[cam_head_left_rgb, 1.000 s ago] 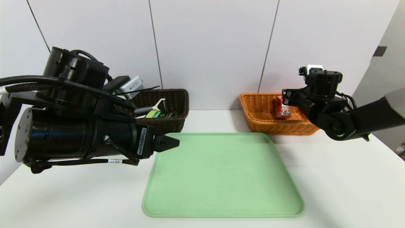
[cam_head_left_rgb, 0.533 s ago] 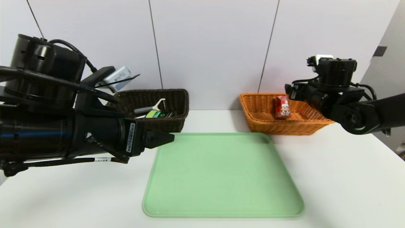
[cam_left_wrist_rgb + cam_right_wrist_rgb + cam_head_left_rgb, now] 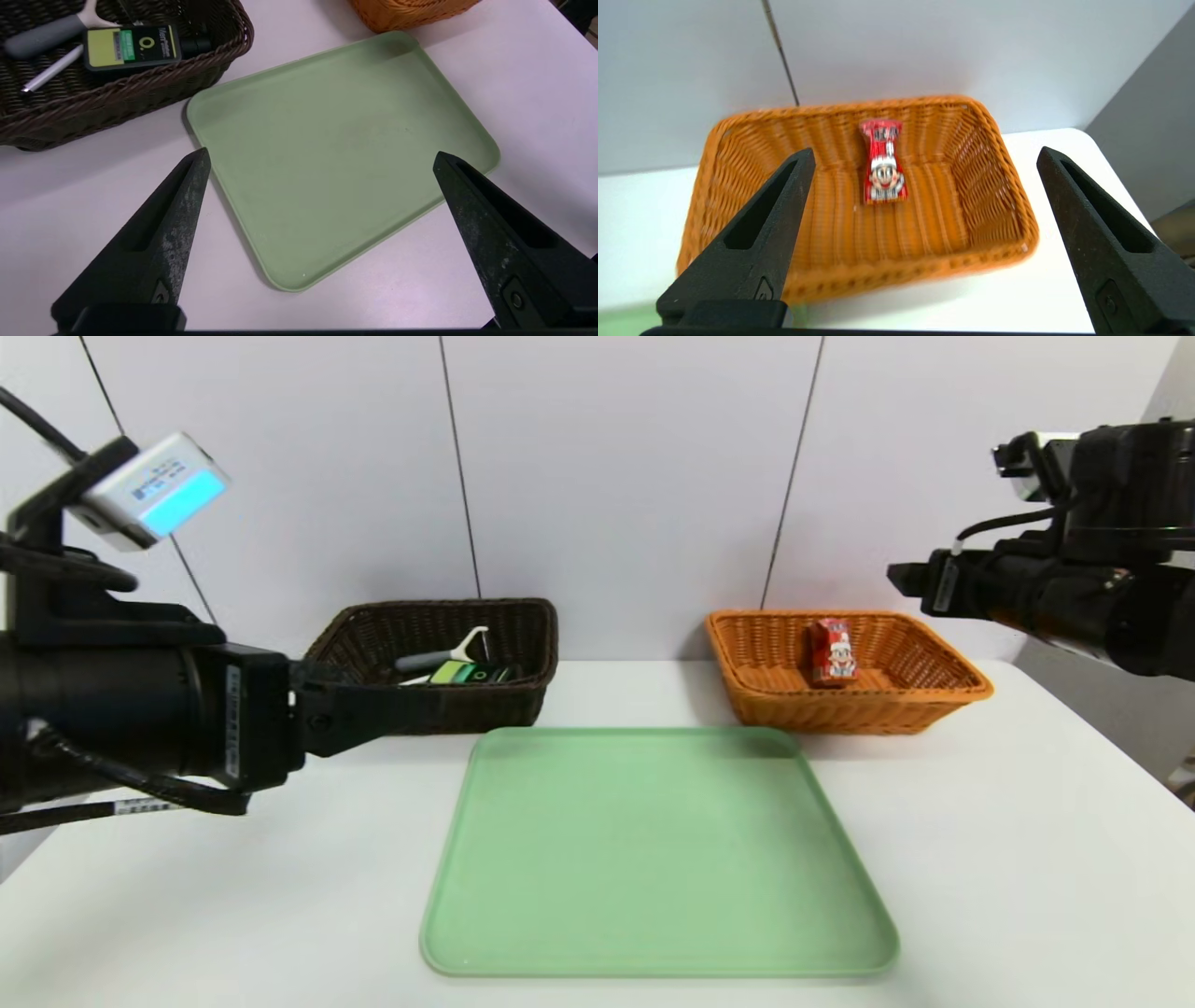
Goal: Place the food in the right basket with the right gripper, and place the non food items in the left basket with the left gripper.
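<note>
Flat pale-green plastic tray (image 3: 658, 849) taken as landmark, lying bare at centre of white table (image 3: 1027, 859). Beyond tray's far right corner: rectangular orange woven wicker basket (image 3: 943, 705), holding small red drink carton with cartoon face (image 3: 831, 651), propped near the back wall of the basket. Beyond tray's far left corner: rectangular dark brown woven wicker basket (image 3: 523, 705), holding black pump bottle with green label (image 3: 133, 45), slim white pen (image 3: 51, 70) and white peeler with grey handle (image 3: 44, 33), all lying flat.

Right gripper (image 3: 924, 158) raised above and to the right of tray, fingers spread wide, nothing between them, aimed at orange basket. Left gripper (image 3: 320, 156) raised at tray's left side, fingers likewise spread, empty.

Carton judged light and thin-walled, crushable under hard squeeze; best taken across flat side faces at mid-height. Bottle judged stiff, smooth and likely slippery; body preferable to pump. Sorting judged complete.
</note>
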{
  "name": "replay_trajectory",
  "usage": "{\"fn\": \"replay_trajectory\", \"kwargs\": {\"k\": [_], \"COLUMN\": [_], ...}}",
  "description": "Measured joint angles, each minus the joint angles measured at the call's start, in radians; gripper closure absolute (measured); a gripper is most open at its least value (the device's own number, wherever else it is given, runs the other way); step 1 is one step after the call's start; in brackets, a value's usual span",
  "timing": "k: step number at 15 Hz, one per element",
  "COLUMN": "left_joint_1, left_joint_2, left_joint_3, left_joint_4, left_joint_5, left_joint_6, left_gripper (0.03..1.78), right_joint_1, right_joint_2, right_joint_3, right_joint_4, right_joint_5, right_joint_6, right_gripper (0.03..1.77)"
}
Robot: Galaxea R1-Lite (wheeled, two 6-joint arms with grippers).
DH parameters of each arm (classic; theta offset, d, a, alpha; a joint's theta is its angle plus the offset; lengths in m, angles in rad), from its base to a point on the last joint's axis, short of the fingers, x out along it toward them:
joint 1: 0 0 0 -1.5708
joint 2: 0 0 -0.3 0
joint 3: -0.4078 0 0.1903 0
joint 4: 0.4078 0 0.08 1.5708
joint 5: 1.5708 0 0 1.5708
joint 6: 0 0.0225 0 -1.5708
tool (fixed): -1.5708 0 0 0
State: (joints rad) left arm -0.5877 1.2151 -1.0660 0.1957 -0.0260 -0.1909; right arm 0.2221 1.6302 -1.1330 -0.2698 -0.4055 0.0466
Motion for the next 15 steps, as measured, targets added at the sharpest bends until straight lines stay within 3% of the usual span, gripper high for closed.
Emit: {"fn": "replay_trajectory", "kwargs": {"k": [3, 6, 9, 15], "left_joint_1": [0.007, 0.015, 0.109, 0.32], "left_joint_2": [-0.093, -0.199, -0.302, -0.595], "left_joint_3": [0.04, 0.091, 0.141, 0.321], "left_joint_4": [0.005, 0.049, 0.105, 0.22], "left_joint_5": [0.006, 0.087, 0.157, 0.166], "left_joint_6": [0.044, 0.097, 0.137, 0.217], "left_gripper": [0.12, 0.12, 0.12, 0.12], "right_joint_1": [0.03, 0.062, 0.069, 0.043], "right_joint_2": [-0.166, -0.366, -0.567, -0.847], "right_joint_3": [0.094, 0.209, 0.295, 0.393], "right_joint_4": [0.071, 0.148, 0.241, 0.336], "right_joint_5": [-0.005, -0.008, -0.011, -0.008], "right_joint_6": [-0.006, -0.01, -0.029, -0.1], "right_gripper": [0.13, 0.12, 0.11, 0.11]}}
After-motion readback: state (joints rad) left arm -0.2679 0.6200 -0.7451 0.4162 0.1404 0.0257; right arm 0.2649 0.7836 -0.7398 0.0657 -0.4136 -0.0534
